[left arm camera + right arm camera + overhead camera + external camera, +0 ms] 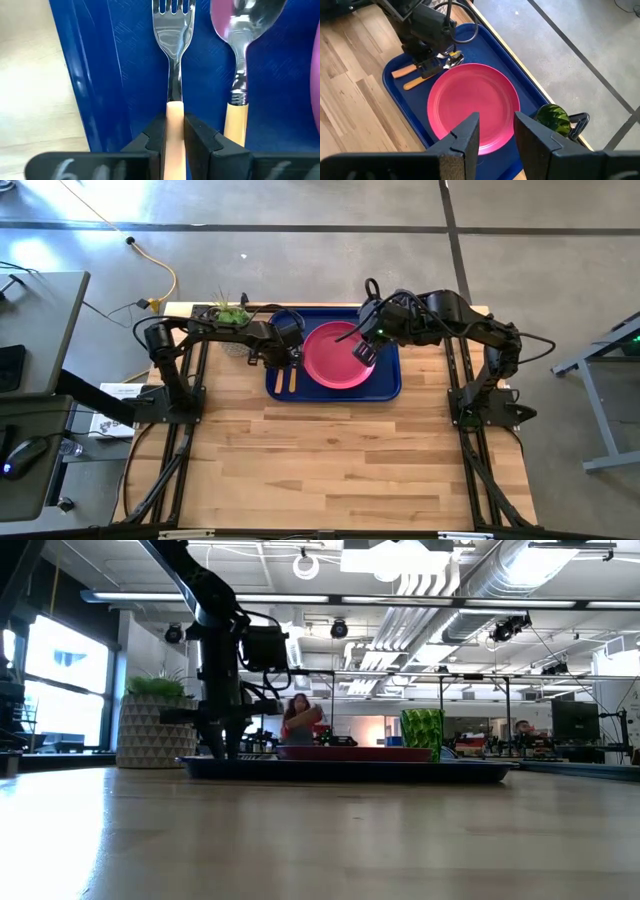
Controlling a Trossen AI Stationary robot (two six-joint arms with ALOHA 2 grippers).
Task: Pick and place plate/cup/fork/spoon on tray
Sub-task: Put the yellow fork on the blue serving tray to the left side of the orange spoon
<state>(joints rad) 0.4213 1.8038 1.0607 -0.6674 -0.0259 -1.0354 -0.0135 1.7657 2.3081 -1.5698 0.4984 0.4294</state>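
The dark blue tray (pixel 390 385) lies at the table's far middle. The pink-red plate (pixel 335 358) lies on it. The fork (pixel 173 30) and the spoon (pixel 240 35) lie side by side on the tray's left part, the fork nearer the rim. My left gripper (pixel 288 358) is shut on the fork; it also shows in its wrist view (pixel 174 125). My right gripper (pixel 496 135) hangs open and empty above the plate's right part (pixel 365 350). The green cup (pixel 552 119) stands on the tray's far right part, and the low view (pixel 422 727) shows it too. My left gripper pinches the fork's orange handle (pixel 174 111) between its two fingers, close to where the handle meets the metal neck. The fingers come from above and lie across the handle. The fork lies level along the tray floor, tines pointing to the table's far side.
A white pot with a green plant (pixel 232 315) stands off the tray's far left corner. The table's near half (pixel 340 460) is bare wood. A person (pixel 300 720) shows in the room beyond.
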